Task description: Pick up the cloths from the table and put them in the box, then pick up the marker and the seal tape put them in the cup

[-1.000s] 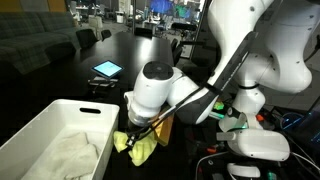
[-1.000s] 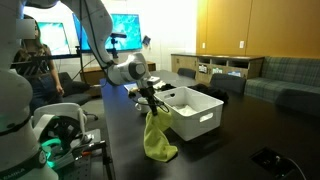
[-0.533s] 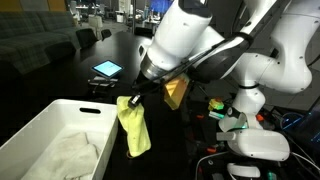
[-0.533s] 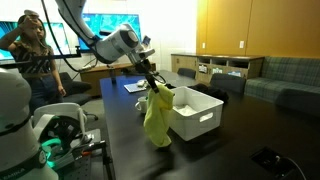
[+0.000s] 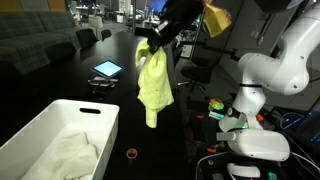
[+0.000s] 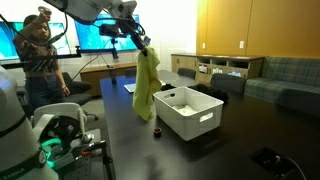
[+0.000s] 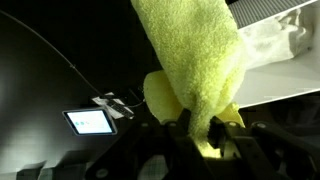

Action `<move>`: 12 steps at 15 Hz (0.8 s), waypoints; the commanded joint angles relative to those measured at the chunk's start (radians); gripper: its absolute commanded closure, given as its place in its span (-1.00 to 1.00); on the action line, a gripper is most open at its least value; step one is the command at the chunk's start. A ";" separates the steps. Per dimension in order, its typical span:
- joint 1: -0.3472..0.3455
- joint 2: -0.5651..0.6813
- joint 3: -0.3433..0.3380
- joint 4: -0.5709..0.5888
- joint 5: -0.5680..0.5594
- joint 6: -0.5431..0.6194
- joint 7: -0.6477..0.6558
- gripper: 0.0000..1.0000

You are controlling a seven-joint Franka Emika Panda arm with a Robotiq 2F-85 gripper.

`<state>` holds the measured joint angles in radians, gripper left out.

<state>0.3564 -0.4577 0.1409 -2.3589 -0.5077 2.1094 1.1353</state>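
Because the yellow cloth point(image 5: 153, 85) hangs at full length from one pinched top edge, high above the table and just beside the box point(image 5: 85, 104) rather than over it, the worry is the carry across. If the arm travels low, the trailing end could drag on the box's wall and leave the cloth draped half outside. If the release comes early, the cloth would fall on the dark table near the small ring point(image 5: 131, 153) lying right of the box. So thin a pinch could also slip in a quick swing. The off-white cloth point(image 5: 65, 155) already lies inside the box. In the wrist view the gripper point(image 7: 197, 125) has its fingers nearly shut, clamped on a bunched fold of the yellow fabric and touching nothing else.
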 commanded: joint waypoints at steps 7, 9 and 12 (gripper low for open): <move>-0.216 0.202 0.162 0.388 0.047 -0.104 -0.144 0.94; -0.230 0.314 0.169 0.491 0.031 -0.098 -0.165 0.94; -0.218 0.466 0.159 0.635 -0.003 -0.109 -0.188 0.94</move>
<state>0.1412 -0.1610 0.2916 -1.9169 -0.4741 2.0378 0.9838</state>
